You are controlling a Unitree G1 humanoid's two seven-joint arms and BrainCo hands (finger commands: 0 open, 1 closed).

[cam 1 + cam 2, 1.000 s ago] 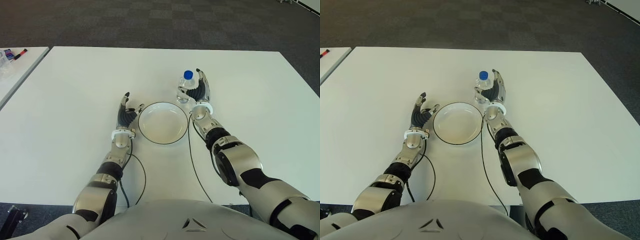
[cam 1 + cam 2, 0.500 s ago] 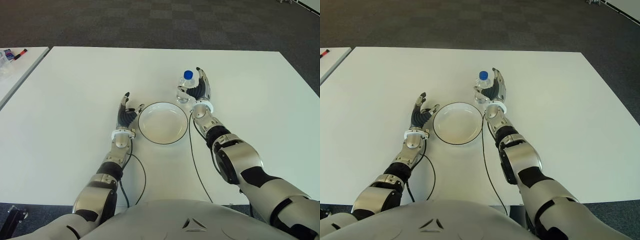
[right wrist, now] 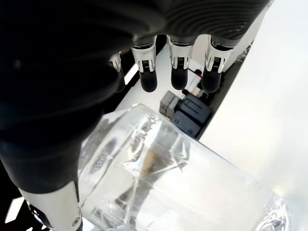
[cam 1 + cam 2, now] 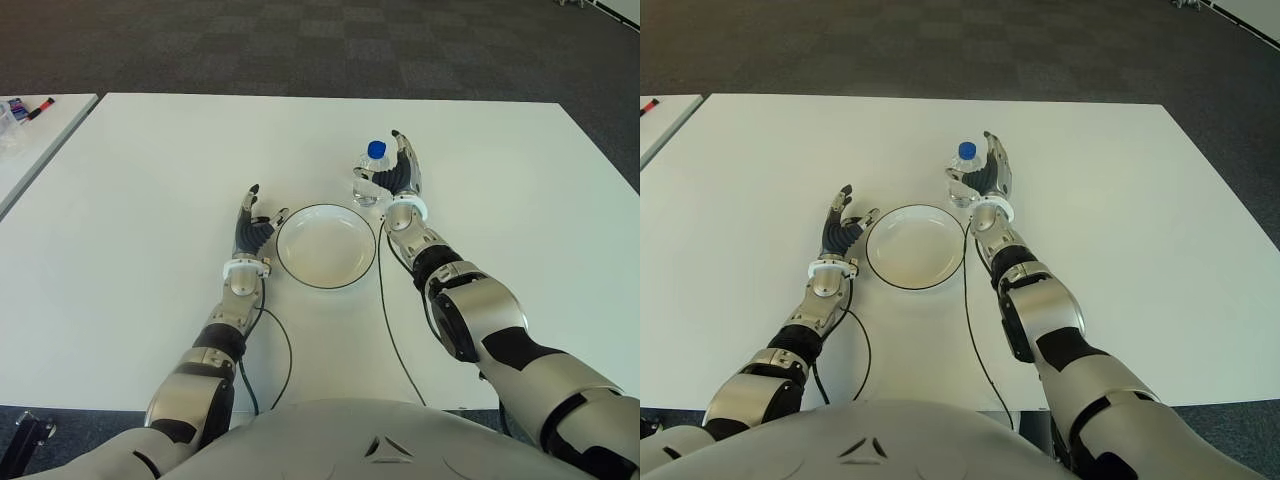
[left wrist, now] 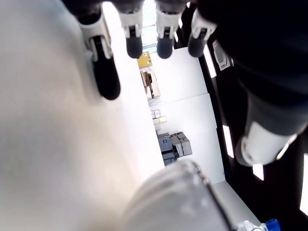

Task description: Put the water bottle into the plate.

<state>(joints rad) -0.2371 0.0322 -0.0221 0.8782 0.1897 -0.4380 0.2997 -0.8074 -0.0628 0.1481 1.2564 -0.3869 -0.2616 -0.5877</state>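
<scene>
Water bottle (image 4: 371, 173) stands upright on the worktop (image 4: 150, 180) beyond the plate's (image 4: 327, 246) far right rim as the right hand (image 4: 397, 180) presses nearer, fingers still uncurled, grasp unfinished; left hand (image 4: 251, 232) waits open beside the plate.

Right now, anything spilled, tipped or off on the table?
Nothing stands out. The water bottle stands upright, capped, beyond the plate, with the right hand open against it. The left hand is open beside the plate's left edge.
</scene>
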